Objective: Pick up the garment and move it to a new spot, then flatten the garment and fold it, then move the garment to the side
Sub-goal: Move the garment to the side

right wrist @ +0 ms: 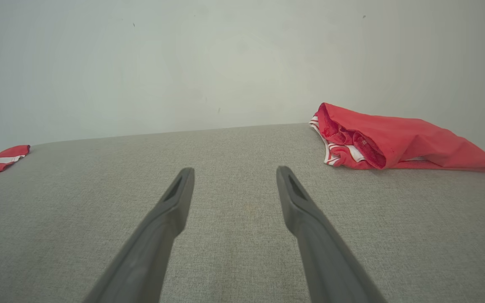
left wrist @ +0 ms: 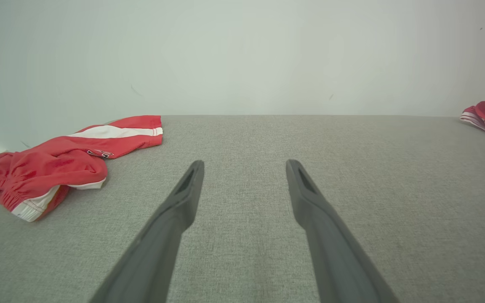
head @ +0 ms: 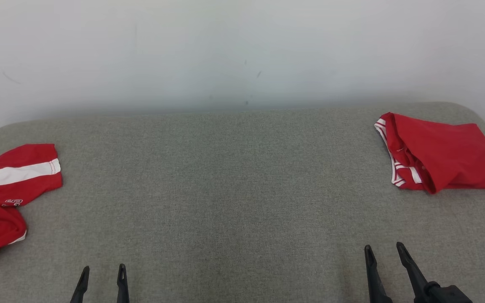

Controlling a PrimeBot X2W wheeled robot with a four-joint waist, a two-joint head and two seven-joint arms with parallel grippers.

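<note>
Plainly, both jaws stand apart and empty, clear of left garment [head: 11,189] and right garment [head: 444,151].

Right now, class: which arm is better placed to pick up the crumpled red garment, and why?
Left. The crumpled red garment lies far left, nearest the left end effector; the right end effector sits nearer the folded garment. Both open.

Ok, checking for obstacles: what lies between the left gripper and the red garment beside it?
Just bare grey cushion between left gripper and red garment, seen in the head view.
</note>
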